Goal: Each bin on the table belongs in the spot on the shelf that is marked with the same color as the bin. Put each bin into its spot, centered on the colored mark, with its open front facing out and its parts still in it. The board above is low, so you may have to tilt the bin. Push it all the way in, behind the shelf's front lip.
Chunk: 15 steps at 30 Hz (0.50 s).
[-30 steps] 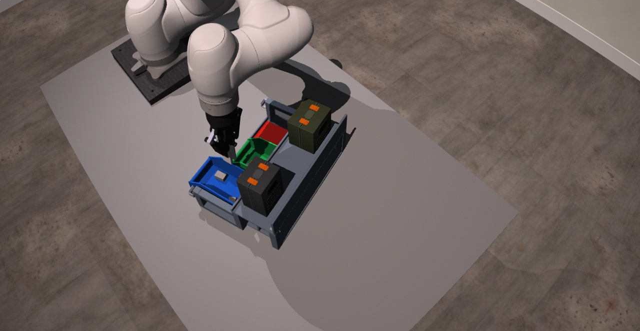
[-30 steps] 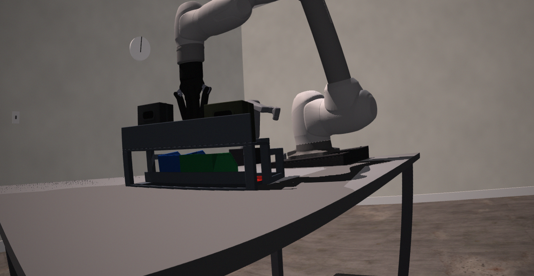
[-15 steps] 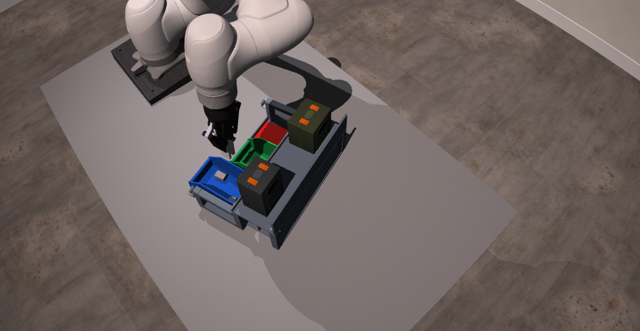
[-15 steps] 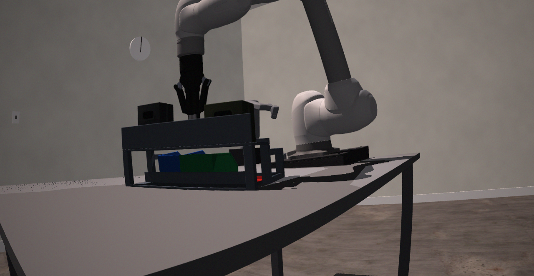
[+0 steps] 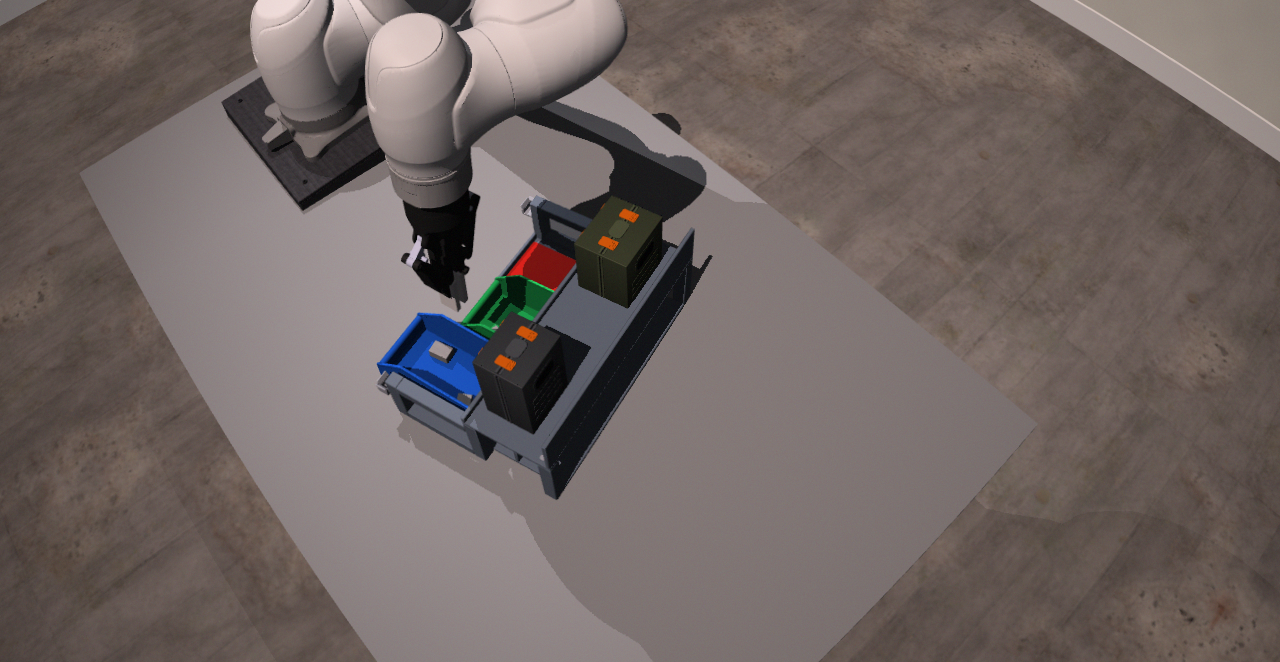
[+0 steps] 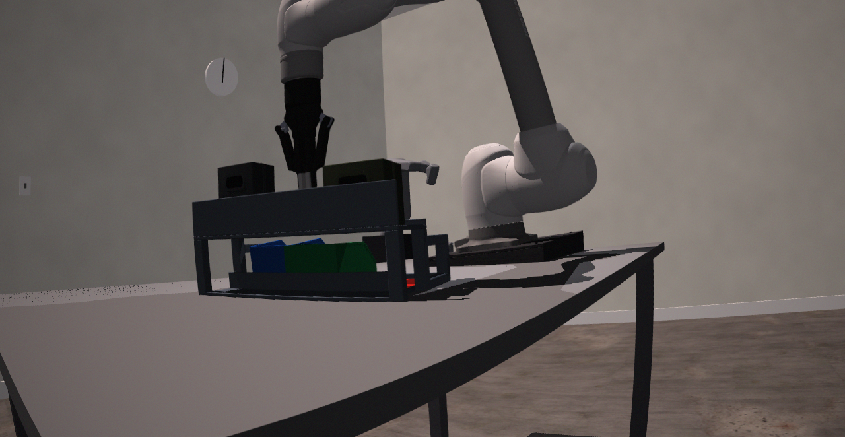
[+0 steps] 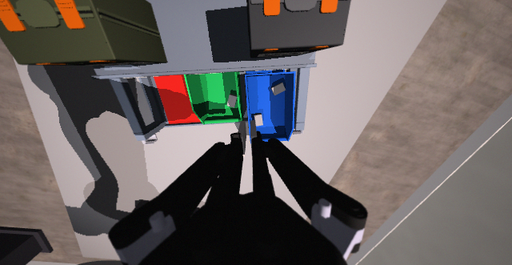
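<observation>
My gripper (image 5: 459,302) (image 6: 305,181) (image 7: 248,128) is shut on nothing, with its tips close together above the front of the shelf (image 5: 581,322) (image 6: 295,208) (image 7: 180,29), near the gap between the two bins. The blue bin (image 5: 452,373) (image 6: 267,258) (image 7: 267,105) is in the shelf's end spot with two grey parts inside. Its front end reaches out beyond the green bin's. The green bin (image 5: 529,294) (image 6: 313,258) (image 7: 214,86) sits beside it with a grey part (image 7: 232,100) inside. The red mark (image 5: 544,266) (image 7: 172,101) is uncovered. The blue and green marks are hidden.
A dark grey case (image 5: 519,380) (image 6: 245,180) (image 7: 300,29) and an olive case (image 5: 617,257) (image 6: 366,169) (image 7: 80,42) stand on the upper board, on either side of the gripper's position. The shelf's side frames bound the row of spots. The robot's base stands beyond the shelf's front.
</observation>
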Tool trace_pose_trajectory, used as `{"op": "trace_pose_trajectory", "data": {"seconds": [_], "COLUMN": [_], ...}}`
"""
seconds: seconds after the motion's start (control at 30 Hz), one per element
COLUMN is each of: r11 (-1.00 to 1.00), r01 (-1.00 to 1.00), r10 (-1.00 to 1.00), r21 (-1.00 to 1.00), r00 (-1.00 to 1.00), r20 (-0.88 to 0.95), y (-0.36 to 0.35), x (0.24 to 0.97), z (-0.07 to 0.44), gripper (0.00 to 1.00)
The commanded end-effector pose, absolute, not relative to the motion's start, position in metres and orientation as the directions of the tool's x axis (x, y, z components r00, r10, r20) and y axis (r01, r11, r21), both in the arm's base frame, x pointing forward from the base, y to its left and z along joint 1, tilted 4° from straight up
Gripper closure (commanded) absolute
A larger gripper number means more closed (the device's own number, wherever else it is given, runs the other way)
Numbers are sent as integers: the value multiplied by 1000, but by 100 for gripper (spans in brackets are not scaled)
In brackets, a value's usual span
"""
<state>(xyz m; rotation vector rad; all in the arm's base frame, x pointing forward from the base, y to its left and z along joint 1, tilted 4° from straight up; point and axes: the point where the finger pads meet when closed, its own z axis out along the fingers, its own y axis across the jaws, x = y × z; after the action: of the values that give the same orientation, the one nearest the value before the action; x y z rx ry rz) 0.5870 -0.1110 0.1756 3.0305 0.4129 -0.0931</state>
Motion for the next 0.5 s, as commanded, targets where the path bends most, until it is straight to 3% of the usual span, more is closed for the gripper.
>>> {"op": "trace_pose_trajectory", "data": {"seconds": [0.0,0.47], "r11": [-960,-960], "r01": [269,269], "r10": [264,264], "r21": [72,72], "r00": [962,962], "r20": [-71,-71], "y": [-111,-111], "x": [587,587], "z": [176,181], "gripper": [85,85]}}
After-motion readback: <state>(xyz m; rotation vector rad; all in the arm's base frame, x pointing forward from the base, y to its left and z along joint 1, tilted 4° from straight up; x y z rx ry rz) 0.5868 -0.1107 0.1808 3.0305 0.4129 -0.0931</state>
